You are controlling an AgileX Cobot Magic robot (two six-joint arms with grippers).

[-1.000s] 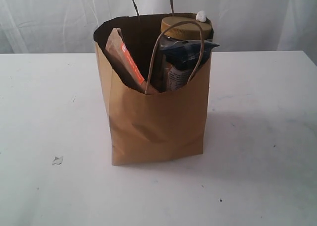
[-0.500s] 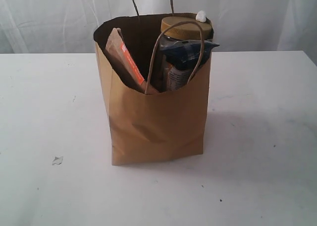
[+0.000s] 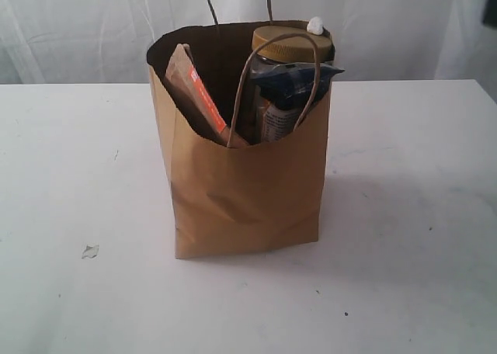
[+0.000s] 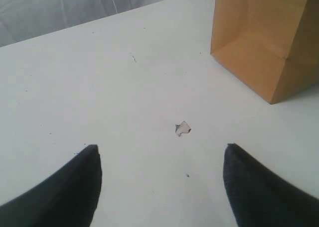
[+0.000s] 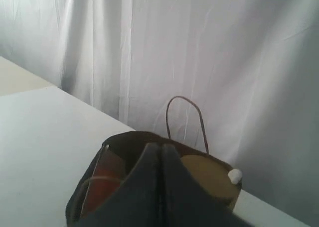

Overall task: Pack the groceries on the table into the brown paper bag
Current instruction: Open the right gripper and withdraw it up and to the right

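Note:
The brown paper bag stands upright mid-table with groceries inside: a brown-orange pouch leaning at the left, a gold-lidded jar, a white-blue packet and a white cap at the back right. My right gripper is shut and empty, held level high up to the right of the bag, with the gold lid and pouch ahead of it. My left gripper is open over bare table, apart from the bag's base.
A small pale scrap lies on the white table left of the bag, just ahead of the left fingertips. White curtains hang behind. The bag's two loop handles stand up.
The dark gripper seen at the top edge of the exterior view above the bag has moved away, and only a dark part of it shows at the top right corner. The bag and its contents have not moved.

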